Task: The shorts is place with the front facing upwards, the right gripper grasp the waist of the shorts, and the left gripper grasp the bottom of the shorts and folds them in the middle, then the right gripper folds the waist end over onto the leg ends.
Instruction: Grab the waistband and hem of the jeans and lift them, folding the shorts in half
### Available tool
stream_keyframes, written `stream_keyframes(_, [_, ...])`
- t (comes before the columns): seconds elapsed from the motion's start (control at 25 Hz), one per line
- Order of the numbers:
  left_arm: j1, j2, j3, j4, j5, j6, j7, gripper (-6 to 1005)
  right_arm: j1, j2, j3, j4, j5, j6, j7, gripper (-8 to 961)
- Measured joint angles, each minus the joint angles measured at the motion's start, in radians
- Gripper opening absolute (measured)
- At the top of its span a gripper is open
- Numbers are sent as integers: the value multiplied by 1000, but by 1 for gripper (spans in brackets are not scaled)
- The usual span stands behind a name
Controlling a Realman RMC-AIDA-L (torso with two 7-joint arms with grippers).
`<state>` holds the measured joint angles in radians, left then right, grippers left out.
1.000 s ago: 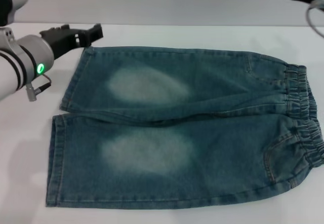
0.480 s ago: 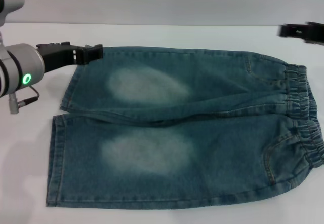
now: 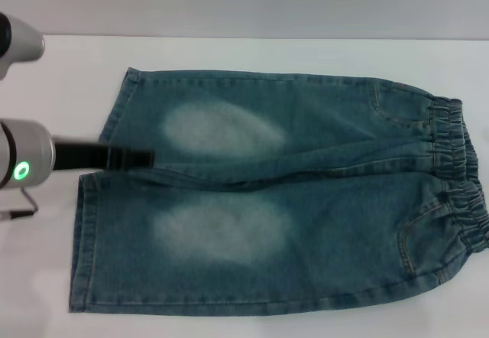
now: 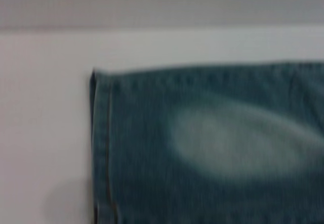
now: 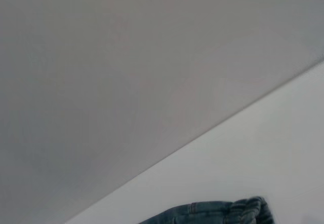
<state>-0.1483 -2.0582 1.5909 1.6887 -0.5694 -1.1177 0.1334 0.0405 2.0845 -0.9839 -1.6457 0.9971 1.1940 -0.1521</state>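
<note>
The blue denim shorts lie flat, front up, on the white table. Their gathered waist is at the right and the two leg ends are at the left. My left gripper reaches in from the left, low over the shorts where the two legs meet, just inside the hems. The left wrist view shows the far leg's hem and a pale faded patch. In the right wrist view only a bit of the waist appears, with no gripper of that arm in any view.
Bare white table surface surrounds the shorts on the left and far sides. A grey wall rises behind the table's far edge.
My left gripper has swung from the far hem corner toward me, to where the two legs meet. The right gripper, seen at the upper right earlier, has left the head view.
</note>
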Motion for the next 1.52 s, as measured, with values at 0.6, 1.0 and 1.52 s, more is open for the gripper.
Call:
stream_keyframes(0.6, [-31, -3, 23, 79, 130, -338, -208, 809, -6, -3, 10, 127, 119, 17, -156, 702])
stream_keyframes(1.0, [-37, -2, 38, 70, 145, -482, -274, 807, -3, -5, 20, 155, 120, 25, -161, 700])
stream_keyframes(1.52, [-50, -3, 104, 27, 174, -505, -311, 803, 22, -12, 21, 159, 113, 25, -162, 697])
